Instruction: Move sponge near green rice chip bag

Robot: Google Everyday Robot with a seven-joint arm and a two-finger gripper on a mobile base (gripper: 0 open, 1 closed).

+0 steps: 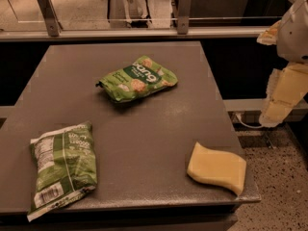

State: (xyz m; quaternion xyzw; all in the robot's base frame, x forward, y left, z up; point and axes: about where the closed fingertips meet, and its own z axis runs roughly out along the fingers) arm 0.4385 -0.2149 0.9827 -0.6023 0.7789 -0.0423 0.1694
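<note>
The pale yellow sponge (217, 168) lies flat at the table's front right corner, its right end at the edge. The green rice chip bag (138, 79), light green with white lettering on a dark band, lies in the far middle of the table. My gripper (275, 112) hangs at the right edge of the camera view, off the table, above the floor, up and to the right of the sponge. It holds nothing that I can see.
A larger green bag (62, 167) showing a white nutrition label and barcode lies at the front left. The grey table (144, 134) ends just right of the sponge. A rail with metal posts (144, 32) runs behind the table. Speckled floor (279, 186) lies to the right.
</note>
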